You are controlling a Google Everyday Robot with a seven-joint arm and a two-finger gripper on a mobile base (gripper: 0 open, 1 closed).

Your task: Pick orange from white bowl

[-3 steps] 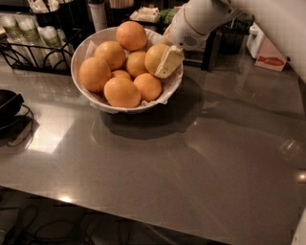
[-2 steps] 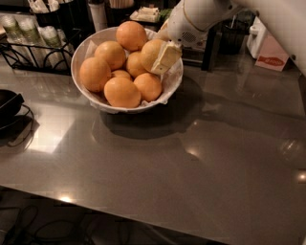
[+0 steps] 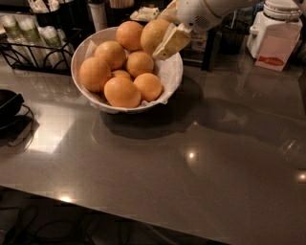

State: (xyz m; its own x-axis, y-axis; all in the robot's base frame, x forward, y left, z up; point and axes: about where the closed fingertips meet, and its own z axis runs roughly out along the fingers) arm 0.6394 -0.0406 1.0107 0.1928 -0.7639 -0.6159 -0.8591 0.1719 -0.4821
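The gripper (image 3: 162, 38) is at the bowl's (image 3: 168, 76) far right side, over the rim, closed around the orange (image 3: 151, 32). One cream finger (image 3: 172, 41) lies flat against the fruit's right side. The other is mostly hidden behind the fruit, so the jaws are only as far apart as the orange is wide. The orange is paler and yellower than the rest. It sits higher than they do, over the bowl's far right part, and I cannot tell whether it touches the fruit just left of it. Six more fruits (image 3: 122, 92) are heaped in the bowl on crinkled white paper, toward its left and near sides. The white arm (image 3: 203, 12) comes in from the upper right of the bowl. The bowl stands on a grey table (image 3: 158, 177). A black wire rack (image 3: 31, 57) stands just left of the bowl, and a pink packet (image 3: 274, 53) stands well to its right.
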